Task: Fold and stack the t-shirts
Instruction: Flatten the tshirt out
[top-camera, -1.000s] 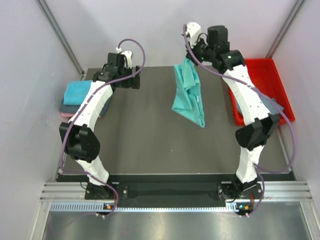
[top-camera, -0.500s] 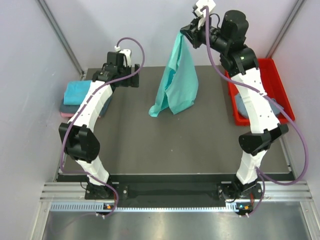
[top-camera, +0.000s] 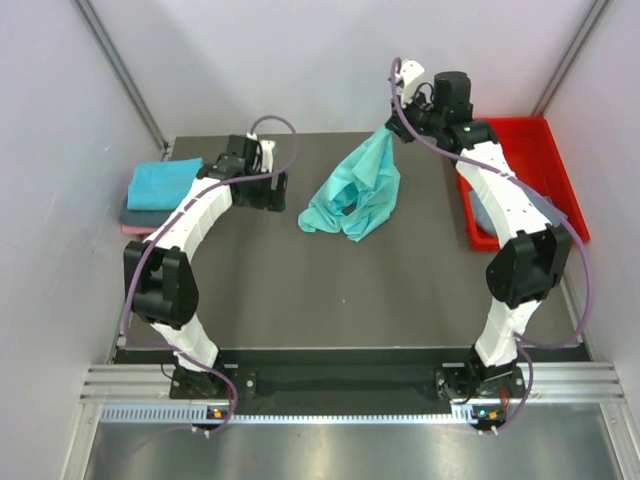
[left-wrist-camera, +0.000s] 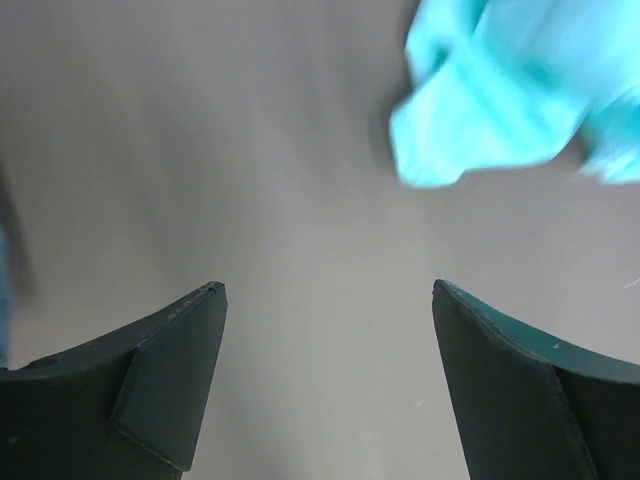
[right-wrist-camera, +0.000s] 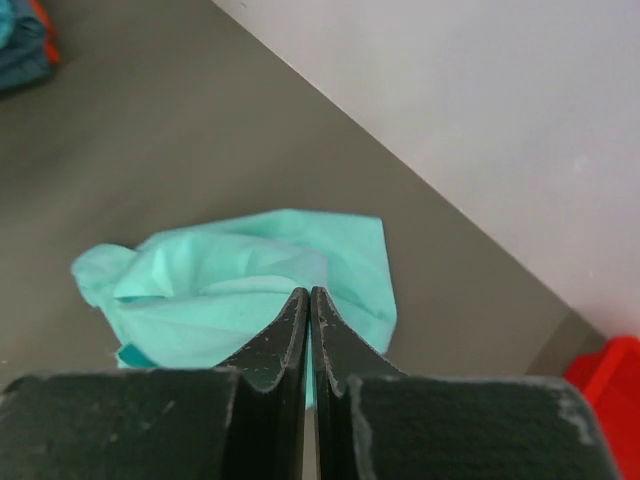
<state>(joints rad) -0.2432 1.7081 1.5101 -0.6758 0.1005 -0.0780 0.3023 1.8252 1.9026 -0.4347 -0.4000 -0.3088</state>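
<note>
Dangling teal t-shirt (top-camera: 360, 190) clamped in right jaws (pinch plain only from the top), left jaws parted above table (top-camera: 280, 290).

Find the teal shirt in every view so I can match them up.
Top external: teal shirt mid-table toward the back, draped from the right gripper.
Left wrist: shirt blurred at upper right.
Right wrist: shirt lower centre, behind the shut gripper.
Shared landmark: the dark table under it.
</note>
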